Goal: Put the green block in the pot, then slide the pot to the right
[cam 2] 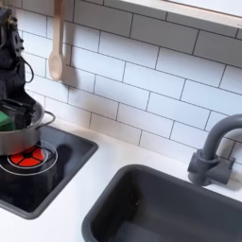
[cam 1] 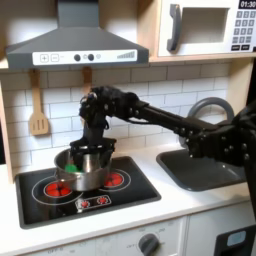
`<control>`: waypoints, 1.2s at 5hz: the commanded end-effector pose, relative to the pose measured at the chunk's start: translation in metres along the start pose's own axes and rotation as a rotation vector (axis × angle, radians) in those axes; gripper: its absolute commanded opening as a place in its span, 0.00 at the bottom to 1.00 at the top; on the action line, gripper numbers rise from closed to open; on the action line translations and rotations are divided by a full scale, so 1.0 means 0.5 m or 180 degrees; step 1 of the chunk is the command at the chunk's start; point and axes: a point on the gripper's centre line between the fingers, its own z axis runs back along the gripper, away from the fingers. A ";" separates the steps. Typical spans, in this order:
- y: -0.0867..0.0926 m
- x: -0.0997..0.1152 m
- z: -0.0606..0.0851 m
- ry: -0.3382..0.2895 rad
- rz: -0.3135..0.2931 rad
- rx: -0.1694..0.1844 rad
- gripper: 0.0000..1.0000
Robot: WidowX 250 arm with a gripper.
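The pot (cam 1: pixel 84 176), round and shiny silver, stands between the two red burners of the black cooktop; in the second exterior view the pot (cam 2: pixel 23 137) is at the left edge. The green block (cam 1: pixel 72 164) lies inside it against the wall on the first exterior view's left, and the green block (cam 2: pixel 6 120) also peeks over the rim in the second exterior view. My gripper (cam 1: pixel 93 151) hangs straight down over the pot's mouth, its fingers apart and reaching below the rim beside the block. Nothing is between them. The gripper (cam 2: pixel 19 100) is partly cut off by the frame edge.
The cooktop (cam 1: pixel 130 190) has a second red burner (cam 1: pixel 115 180) to the first exterior view's right of the pot. A dark grey sink (cam 2: pixel 161 208) with a grey faucet (cam 2: pixel 213 151) lies further right. A wooden spatula (cam 1: pixel 38 118) hangs on the tiled wall, under a range hood (cam 1: pixel 75 45).
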 end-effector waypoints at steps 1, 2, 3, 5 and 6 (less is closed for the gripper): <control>-0.030 -0.023 0.006 0.0038 -0.0110 -0.0087 1.00; -0.033 -0.029 0.012 0.0030 -0.0122 -0.0105 1.00; -0.058 -0.036 0.012 0.0052 -0.0197 -0.0151 1.00; -0.094 -0.048 0.024 0.0052 -0.0301 -0.0210 1.00; -0.118 -0.058 0.030 0.0054 -0.0380 -0.0235 1.00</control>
